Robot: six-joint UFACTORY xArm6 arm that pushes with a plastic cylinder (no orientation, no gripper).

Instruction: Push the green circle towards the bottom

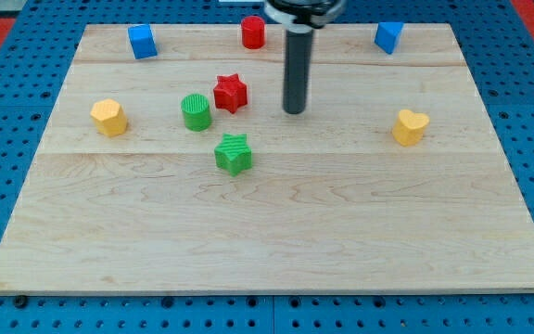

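The green circle (196, 111) is a short round green block left of the board's middle, in the upper half. A red star (231, 93) sits just to its upper right, nearly touching it. A green star (234, 153) lies below and to its right. My tip (294, 110) rests on the board to the right of the red star, about a hundred pixels right of the green circle and level with it. It touches no block.
A yellow block (108, 117) lies at the left and a yellow heart (410, 126) at the right. A blue block (142, 42), a red cylinder (253, 32) and a blue block (388, 36) stand along the top edge of the wooden board (267, 232).
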